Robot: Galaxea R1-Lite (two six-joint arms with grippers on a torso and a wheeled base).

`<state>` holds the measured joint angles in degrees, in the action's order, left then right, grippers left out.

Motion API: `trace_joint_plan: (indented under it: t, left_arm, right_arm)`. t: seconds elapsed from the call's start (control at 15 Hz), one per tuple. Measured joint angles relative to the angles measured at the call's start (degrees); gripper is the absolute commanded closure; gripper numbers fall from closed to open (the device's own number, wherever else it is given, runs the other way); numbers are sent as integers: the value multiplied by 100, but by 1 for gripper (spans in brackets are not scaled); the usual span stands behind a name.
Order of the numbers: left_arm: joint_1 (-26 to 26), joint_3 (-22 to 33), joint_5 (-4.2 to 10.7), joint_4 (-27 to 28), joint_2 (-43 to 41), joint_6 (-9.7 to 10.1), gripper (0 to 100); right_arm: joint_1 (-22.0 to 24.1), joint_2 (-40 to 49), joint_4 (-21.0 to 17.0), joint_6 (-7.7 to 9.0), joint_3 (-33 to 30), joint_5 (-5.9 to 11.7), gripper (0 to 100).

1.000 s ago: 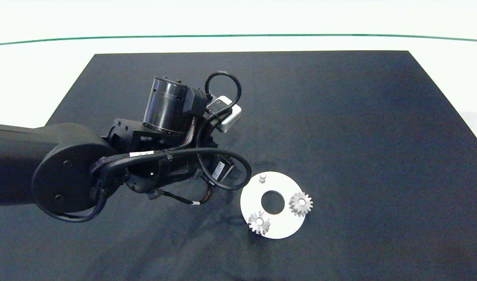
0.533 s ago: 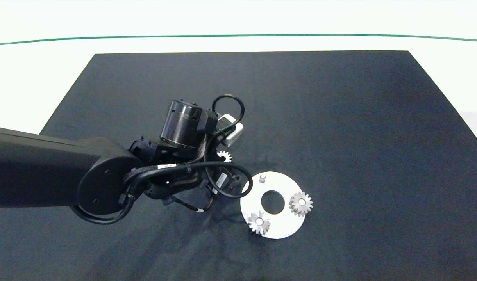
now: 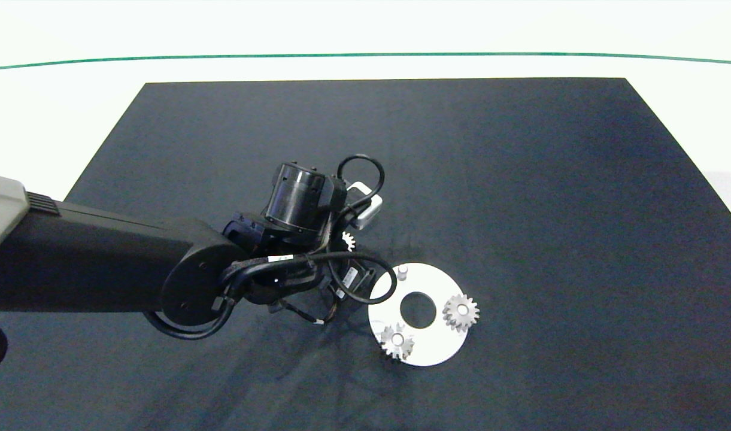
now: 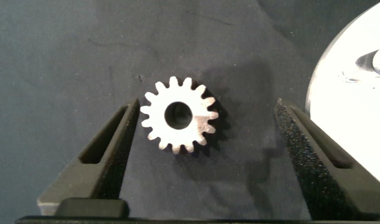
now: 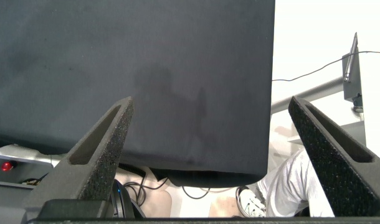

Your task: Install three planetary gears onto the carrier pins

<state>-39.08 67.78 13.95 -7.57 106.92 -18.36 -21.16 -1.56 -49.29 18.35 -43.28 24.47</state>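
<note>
Gears: two (image 3: pixel 461 312) (image 3: pixel 397 342) seated on disc (image 3: pixel 437 353) pins; third (image 4: pixel 179 116) loose on surface between left gripper's (image 4: pixel 202 118) released jaws. Far pin (image 3: pixel 402 273) bare. Right gripper (image 5: pixel 215 155) parked, agape.

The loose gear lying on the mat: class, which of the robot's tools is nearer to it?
Left. The left tool hangs open right over the loose gear, one finger on each side. The right tool is out at the mat's edge, nowhere near it.

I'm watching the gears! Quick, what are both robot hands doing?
Left gripper: open, around the loose gear, not gripping.
Right gripper: open, empty.
</note>
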Motion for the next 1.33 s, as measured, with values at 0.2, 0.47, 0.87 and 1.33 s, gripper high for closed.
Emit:
trace_joint_plan:
  t: [0.2,0.47,0.87,1.33]
  left_arm:
    - [52,104,-9,18,16,-18,24]
    - [63,138,-44,18,22,-24,32]
    - [108,127,-91,18,33,-32,44]
    - [163,129,-127,18,22,-60,57]
  right_arm:
    - [0,2,0,0,41,0,0]
    - [0,22,0,0,48,0,0]
    - [-5,27,-2,0,48,0,0]
    - [-5,27,0,-2,45,0,0]
